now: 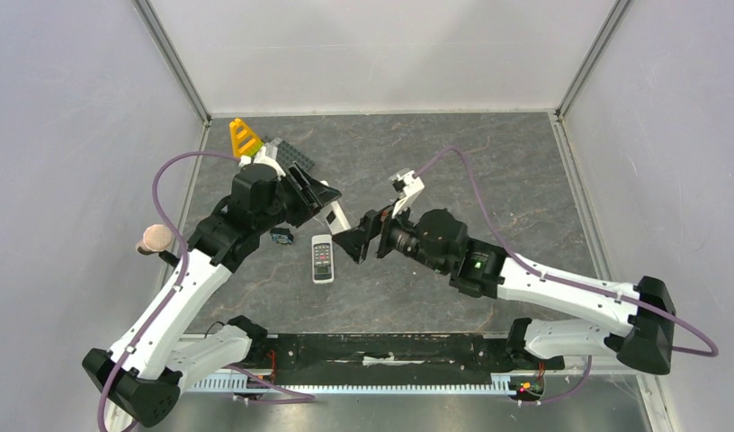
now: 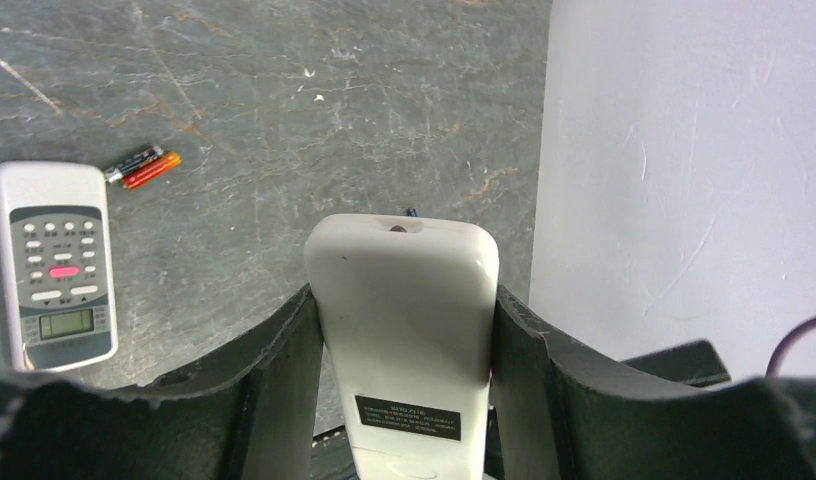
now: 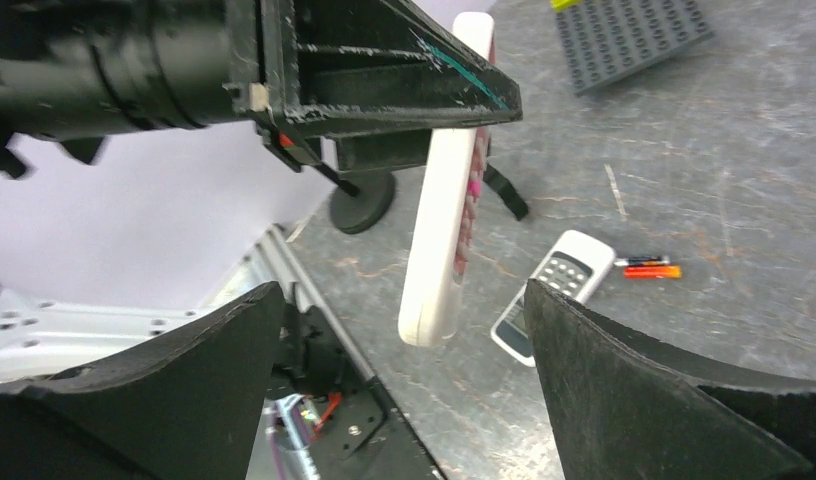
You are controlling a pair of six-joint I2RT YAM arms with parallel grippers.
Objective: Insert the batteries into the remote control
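My left gripper [image 2: 404, 295] is shut on a white remote control [image 2: 402, 330], gripping its long sides and holding it above the table with its back and black label facing the wrist camera. From above, this remote [image 1: 336, 217] sticks out of the left gripper [image 1: 323, 198] toward my right gripper [image 1: 354, 245]. The right gripper [image 3: 401, 290] stands open just short of the remote's free end [image 3: 444, 200], touching nothing. A second remote [image 1: 322, 258] lies face up on the table. Two batteries [image 2: 142, 167], one red-orange and one dark blue, lie side by side near it [image 3: 652, 267].
A grey studded plate [image 3: 629, 35] and a yellow piece [image 1: 245, 137] lie at the back left. A pinkish knob [image 1: 156, 238] sits at the left wall. A black rail [image 1: 390, 346] runs along the near edge between the arm bases.
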